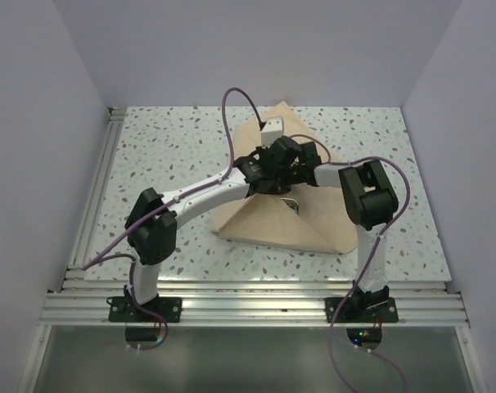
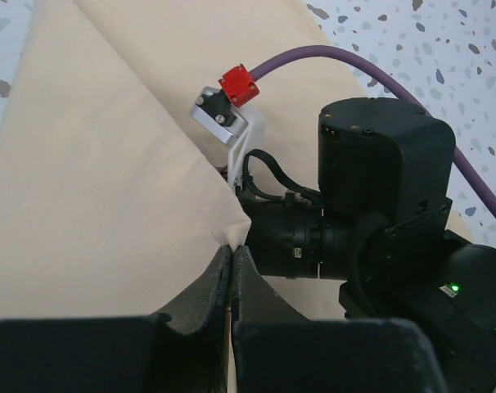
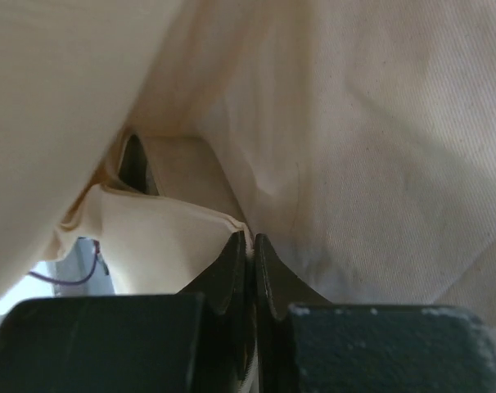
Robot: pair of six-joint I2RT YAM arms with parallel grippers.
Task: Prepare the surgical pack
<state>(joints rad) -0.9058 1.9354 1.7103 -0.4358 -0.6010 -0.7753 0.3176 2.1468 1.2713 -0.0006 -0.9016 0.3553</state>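
Both arms pinching the cloth up in the middle of the table

The large tan cloth (image 1: 268,225) lies mid-table on the white speckled tabletop (image 1: 166,139). Its near part is drawn up in a peaked fold toward the grippers, and the far corner pokes out behind the wrists. Both arms meet right over its centre. The left gripper (image 2: 232,255) has its jaws squeezed together on a folded edge of the cloth, with a little nub of fabric sticking out above the tips. The right gripper (image 3: 250,246) is the same deal: jaws closed tight on a fold, with cloth draped all around its camera like a tent. From the left wrist you can see the right arm's black wrist housing (image 2: 379,188) just beside it, plus its purple cable (image 2: 379,78) and red plug (image 2: 238,84).
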